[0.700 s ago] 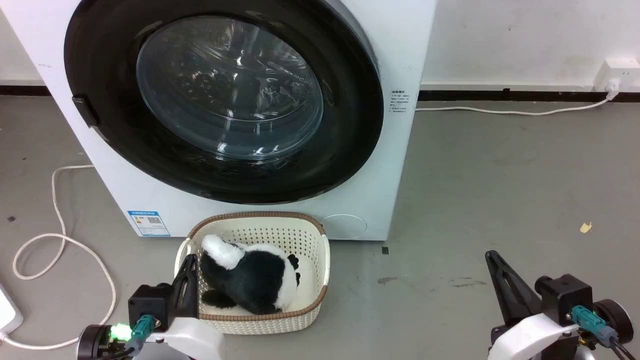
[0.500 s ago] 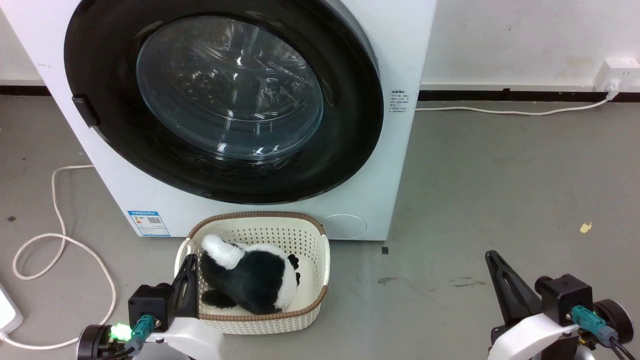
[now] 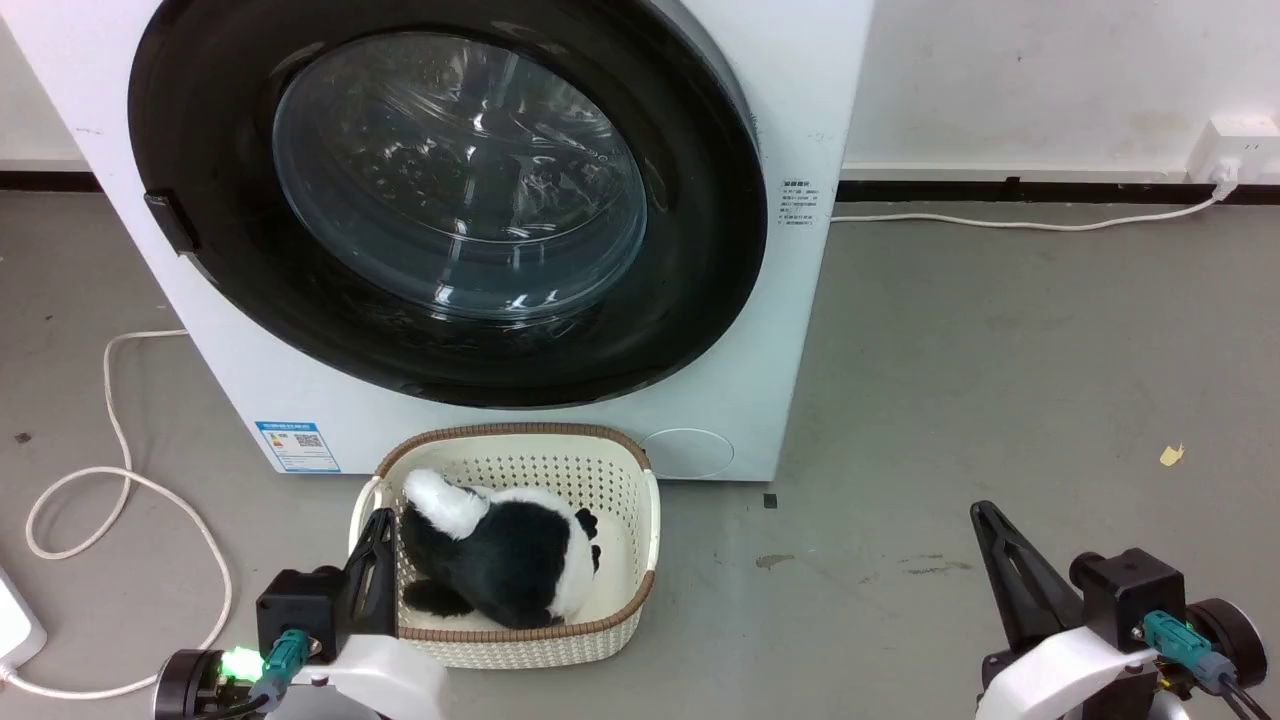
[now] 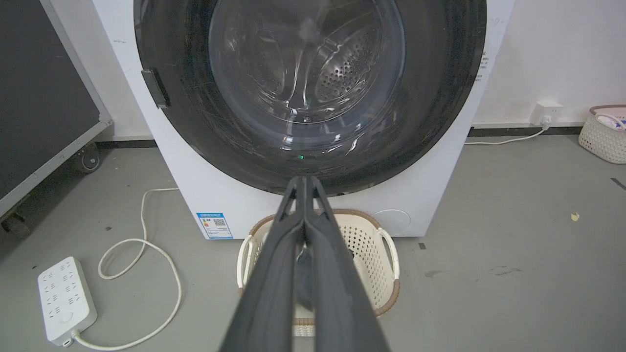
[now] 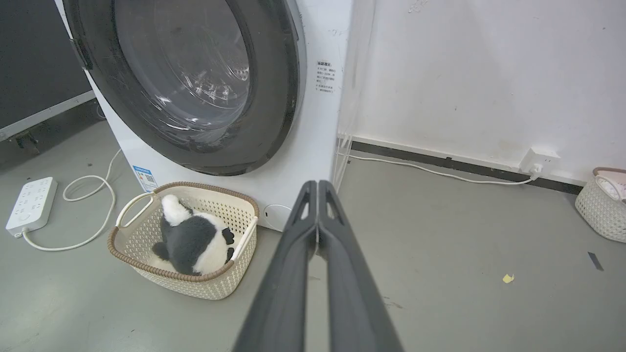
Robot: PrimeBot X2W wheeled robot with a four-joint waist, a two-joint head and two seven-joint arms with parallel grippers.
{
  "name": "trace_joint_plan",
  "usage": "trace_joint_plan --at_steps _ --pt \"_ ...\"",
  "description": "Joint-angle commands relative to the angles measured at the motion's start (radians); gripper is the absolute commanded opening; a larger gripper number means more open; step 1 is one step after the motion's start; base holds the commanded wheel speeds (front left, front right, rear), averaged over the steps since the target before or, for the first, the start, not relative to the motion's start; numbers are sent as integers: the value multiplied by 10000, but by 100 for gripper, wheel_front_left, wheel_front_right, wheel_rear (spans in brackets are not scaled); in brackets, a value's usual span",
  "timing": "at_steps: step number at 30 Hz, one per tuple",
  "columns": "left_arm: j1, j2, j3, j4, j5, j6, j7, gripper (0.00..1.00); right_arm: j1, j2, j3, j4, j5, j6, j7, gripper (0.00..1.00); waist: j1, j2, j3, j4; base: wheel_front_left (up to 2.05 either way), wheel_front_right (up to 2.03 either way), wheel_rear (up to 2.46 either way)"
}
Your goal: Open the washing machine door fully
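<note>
The round glossy black glass-windowed washing machine door (image 3: 450,200) sits flush in the big white washing machine (image 3: 800,100), unopened. The left gripper (image 3: 383,520) and right gripper (image 3: 982,512) hang low before the machine, well clear, fingers pressed together, likely since nothing needs holding until one reaches the door's dark left-edge handle (image 3: 170,222).

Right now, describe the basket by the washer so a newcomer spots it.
Find the big white washing machine. On the floor before it sits a cream, brown-rimmed basket. Unlike the other basket by the wall, it holds a black-and-white plush toy.
</note>
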Motion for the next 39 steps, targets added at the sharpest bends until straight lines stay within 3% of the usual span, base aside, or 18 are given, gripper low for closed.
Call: trace_joint_plan --at_steps 1,13,14,29,39 --pt "-157 4 5 -37 87 30 3 0 -119 15 -14 20 -74 8 3 0 0 0 0 0 0 0 0" --pt "-157 4 5 -37 87 30 3 0 -119 15 -14 20 -74 8 3 0 0 0 0 0 0 0 0" --pt "1 0 -1 0 -5 0 -3 100 1 0 2 0 9 0 -3 100 0 0 0 0 0 0 0" --pt "-30 1 -243 -27 -87 149 -334 100 -3 -28 -57 -75 147 1 -334 100 0 0 167 56 0 0 0" --pt "-185 1 -433 -124 -126 289 -544 100 -372 -415 -16 -138 391 2 -538 100 0 0 523 198 0 0 0"
